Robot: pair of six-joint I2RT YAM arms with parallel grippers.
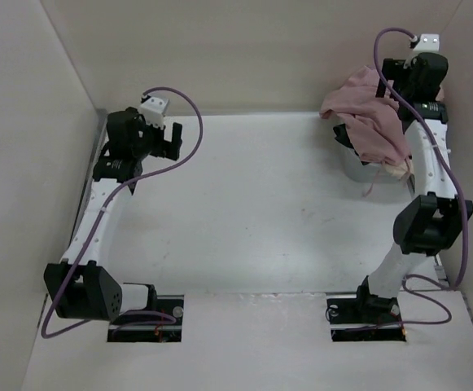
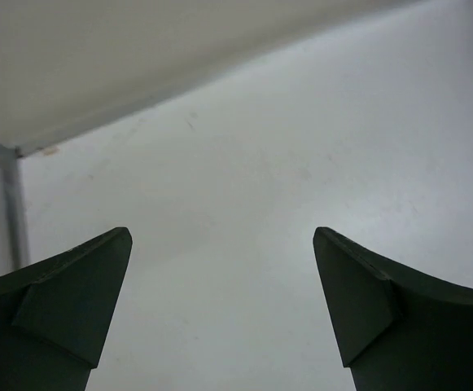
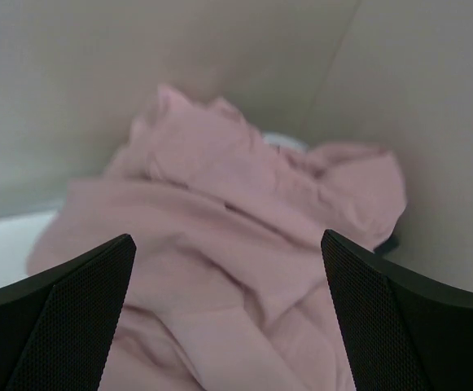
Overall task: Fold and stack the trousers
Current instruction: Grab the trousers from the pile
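The dusty-pink trousers [image 1: 370, 114] lie bunched in a heap at the far right corner, draped over a pale container. In the right wrist view the trousers [image 3: 220, 244] fill the space ahead of the jaws. My right gripper [image 1: 392, 80] hovers at the heap's right side, and in its wrist view it [image 3: 228, 240] is wide open with the cloth just beyond its fingertips, holding nothing. My left gripper [image 1: 171, 138] is at the far left over bare table. In its wrist view it [image 2: 222, 232] is open and empty.
A pale container [image 1: 356, 169] stands under the heap, with a dark garment [image 1: 342, 135] and a bit of cream cloth [image 1: 399, 169] showing at its edges. Walls close in the table at the back, left and right. The white tabletop [image 1: 260, 204] spans the middle.
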